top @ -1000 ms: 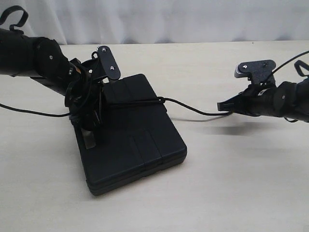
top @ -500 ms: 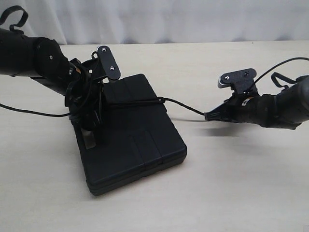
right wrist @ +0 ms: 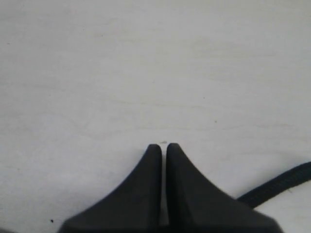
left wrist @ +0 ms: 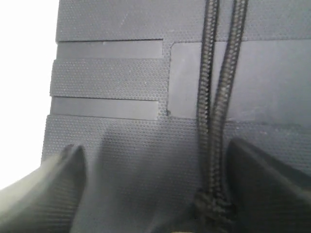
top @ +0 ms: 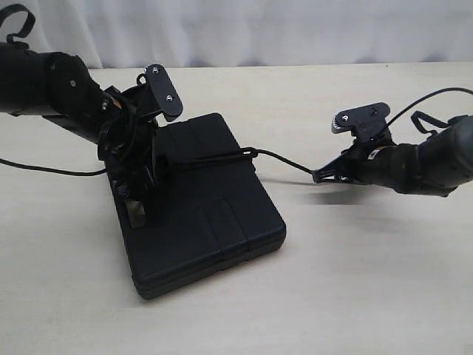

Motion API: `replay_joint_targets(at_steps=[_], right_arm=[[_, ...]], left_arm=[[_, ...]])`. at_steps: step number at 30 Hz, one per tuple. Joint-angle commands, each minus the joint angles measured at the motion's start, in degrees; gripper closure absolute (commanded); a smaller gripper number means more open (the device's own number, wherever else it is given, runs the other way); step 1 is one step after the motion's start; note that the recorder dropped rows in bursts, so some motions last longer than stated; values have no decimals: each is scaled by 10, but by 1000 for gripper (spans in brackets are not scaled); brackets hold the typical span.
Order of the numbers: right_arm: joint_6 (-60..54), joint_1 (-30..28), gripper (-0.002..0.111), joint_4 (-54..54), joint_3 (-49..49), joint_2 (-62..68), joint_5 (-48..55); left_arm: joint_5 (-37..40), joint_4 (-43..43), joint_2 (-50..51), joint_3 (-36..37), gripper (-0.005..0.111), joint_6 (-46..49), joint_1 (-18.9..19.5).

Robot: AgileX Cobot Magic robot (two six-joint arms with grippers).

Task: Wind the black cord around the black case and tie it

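The black case [top: 207, 214] lies flat on the table, a little left of centre. The black cord [top: 222, 157] crosses its top and trails right over the table to the tip of my right gripper [top: 319, 177]. My left gripper [top: 137, 198] points down at the case's left edge. It is open: in the left wrist view its fingers [left wrist: 63, 170] stand wide apart over the textured case [left wrist: 112, 82], left gripper [left wrist: 155, 150]. Two cord strands [left wrist: 218, 97] run to a knot [left wrist: 214, 206] by one finger. My right gripper [right wrist: 164, 145] is shut, with nothing visible between the tips; the cord [right wrist: 279, 184] passes beside it.
The pale table [top: 355, 281] spreads round the case. A thin black line [top: 44, 170] runs off to the left edge from under the left arm. A glossy cable [top: 425, 100] loops above the right arm. A white curtain [top: 295, 29] backs the table.
My left gripper's jaws have opened and that arm has shifted slightly. My right gripper has moved left along the cord toward the case, still shut.
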Motion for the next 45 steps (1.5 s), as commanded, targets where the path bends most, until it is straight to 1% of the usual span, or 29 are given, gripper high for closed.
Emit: replay_joint_targets(at_steps=[1, 6, 10, 12, 14, 19, 21, 22, 24, 26, 29, 30, 32, 37, 40, 45], right_arm=[[-6, -3, 104, -1, 7, -4, 51], [-6, -3, 104, -1, 9, -72, 71], [-6, -3, 104, -1, 16, -116, 85], [-6, -3, 104, -1, 31, -144, 79], [-6, -3, 104, -1, 48, -182, 76], [15, -2, 104, -1, 100, -287, 58], [23, -2, 104, -1, 122, -329, 51], [26, -2, 104, -1, 135, -353, 48], [26, -2, 104, -1, 157, -403, 49], [33, -2, 104, -1, 176, -451, 49], [47, -2, 104, -1, 202, -512, 49], [50, -2, 104, -1, 209, -527, 49], [56, -2, 104, -1, 227, -564, 49], [61, -2, 104, -1, 266, -643, 47], [70, -2, 104, -1, 292, -690, 40], [80, -2, 104, -1, 334, -782, 36]], left_arm=[[14, -7, -28, 7, 26, -3, -5], [14, -32, -114, 7, 26, -18, -8], [12, -92, -169, 7, 26, -19, -8], [9, -107, -198, 7, 26, -19, -8], [21, -111, -232, 7, 26, -18, -8], [77, -118, -313, 7, 26, -24, -15], [74, -145, -342, 8, 32, -49, -15], [68, -163, -359, 13, 39, -50, -15], [39, -179, -394, 34, 57, -50, -15], [-8, -185, -438, 70, 78, -49, -15], [-73, -199, -513, 130, 102, -49, -15], [-88, -208, -534, 146, 107, -49, -15], [-121, -219, -589, 185, 107, -49, -15], [-166, -224, -718, 263, 107, -49, -15], [-178, -248, -785, 301, 107, -49, -15], [-167, -269, -882, 340, 107, -57, -15]])
